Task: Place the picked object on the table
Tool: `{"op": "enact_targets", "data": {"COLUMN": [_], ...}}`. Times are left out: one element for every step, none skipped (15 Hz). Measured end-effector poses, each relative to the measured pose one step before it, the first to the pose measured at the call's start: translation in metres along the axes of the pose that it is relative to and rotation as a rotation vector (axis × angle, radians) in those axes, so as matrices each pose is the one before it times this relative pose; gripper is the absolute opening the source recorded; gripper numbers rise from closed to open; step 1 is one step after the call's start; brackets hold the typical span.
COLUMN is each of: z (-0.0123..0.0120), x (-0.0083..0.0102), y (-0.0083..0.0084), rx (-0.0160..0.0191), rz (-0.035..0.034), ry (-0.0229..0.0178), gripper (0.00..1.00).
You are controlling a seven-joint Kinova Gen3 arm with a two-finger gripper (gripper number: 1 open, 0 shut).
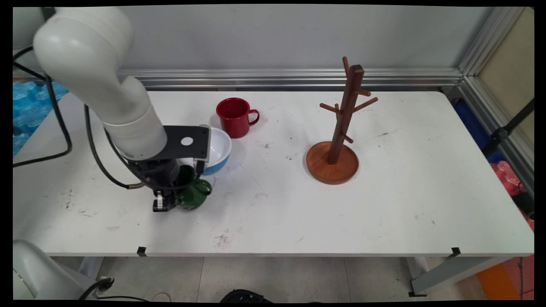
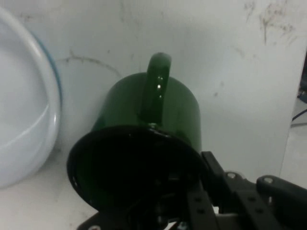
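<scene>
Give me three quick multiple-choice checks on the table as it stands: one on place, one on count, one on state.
1. Where is the green mug?
A. Hung on the tree
B. Next to the bowl, at the gripper
C. At the table's right edge

2. How many mugs are on the table?
A. One
B. Two
C. Three

3. How are the tree's pegs?
A. All bare
B. One holds a mug
C. Two hold mugs

Answers:
1. B: the green mug sits just in front of the bowl, with the gripper right against it.
2. B: only the green mug and the red mug show.
3. A: nothing hangs on the tree; both mugs are on the table.
</scene>
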Motion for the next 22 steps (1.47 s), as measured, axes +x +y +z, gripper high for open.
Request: {"op": "enact_targets", "data": {"z": [0.00093, 0.00107, 0.00119, 0.00073, 0.00100, 0.00120, 0.00083, 0.00061, 0.00057, 0.00062, 0.00054, 0.00032, 0.00047, 0.00037, 0.00022, 0.00016, 0.00028, 0.00018, 0.00021, 0.00011, 0.00004, -0.00001], "x": [0.00187, 0.00245, 0.00250, 0.00151, 0.00217, 0.00272, 0.00197, 0.00144, 0.00140, 0.00155, 0.00148, 0.00085, 0.00136, 0.00129, 0.00085, 0.00049, 0.00071, 0.00041, 0.00060, 0.00037, 0.00056, 0.00057], "y": [0.00040, 0.00034, 0.00041, 0.00025, 0.00027, 0.00023, -0.00006, -0.00026, -0.00033, -0.00048, -0.00051, -0.00034, -0.00068, -0.00078, -0.00077, -0.00043, -0.00051, -0.00022, -0.00029, -0.00019, -0.00030, -0.00022], "rx": [-0.00130, -0.00158, -0.00197, -0.00117, -0.00159, -0.00184, -0.00112, -0.00010, 0.00009, 0.00036, 0.00003, 0.00018, 0.00067, 0.00087, 0.00122, 0.00027, -0.00043, -0.00061, -0.00125, -0.00103, -0.00153, -0.00154], "rz": [-0.00049, 0.00018, -0.00046, -0.00013, -0.00021, -0.00017, 0.00022, 0.00033, 0.00046, 0.00059, 0.00022, 0.00008, -0.00003, 0.00039, 0.00009, -0.00018, -0.00094, -0.00077, -0.00089, -0.00059, -0.00101, -0.00064], "ry": [0.00090, 0.00142, 0.00139, 0.00074, 0.00091, 0.00126, 0.00064, 0.00032, 0.00033, -0.00010, 0.00023, -0.00018, 0.00014, -0.00012, -0.00045, 0.00007, 0.00076, 0.00090, 0.00163, 0.00124, 0.00225, 0.00210], "gripper": [0.00, 0.00, 0.00, 0.00, 0.00, 0.00, 0.00, 0.00, 0.00, 0.00, 0.00, 0.00, 0.00, 0.00, 1.00, 1.00, 1.00, 1.00, 1.00, 1.00, 1.00, 1.00]}}
